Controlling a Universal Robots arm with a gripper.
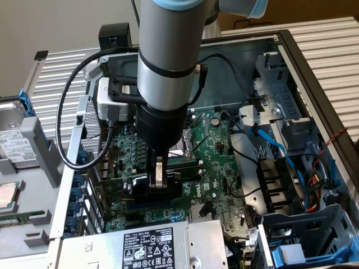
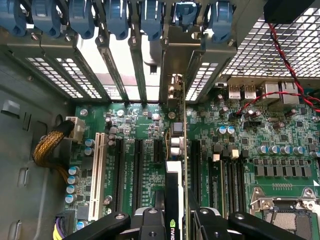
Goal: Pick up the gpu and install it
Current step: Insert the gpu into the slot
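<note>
The gpu (image 1: 141,186) is a short black card standing on edge over the green motherboard (image 1: 216,147) inside the open computer case. My gripper (image 1: 161,178) comes straight down from the arm and is shut on the card's upper edge. In the wrist view the gpu (image 2: 173,176) runs edge-on away from the gripper (image 2: 176,224), with a black finger (image 2: 150,221) on either side. Its green board lines up with a black expansion slot, and its silver end bracket (image 2: 172,65) reaches the slot openings in the case's rear wall. Whether the card sits fully down in the slot I cannot tell.
The silver power supply box (image 1: 140,246) with a black label lies just in front of the card. Blue slot latches (image 2: 115,17) line the rear wall. A white slot (image 2: 96,175), yellow braided cables (image 2: 47,145) and a red-black wire (image 2: 280,55) flank the card. A drive cage (image 1: 280,112) stands at the exterior view's right.
</note>
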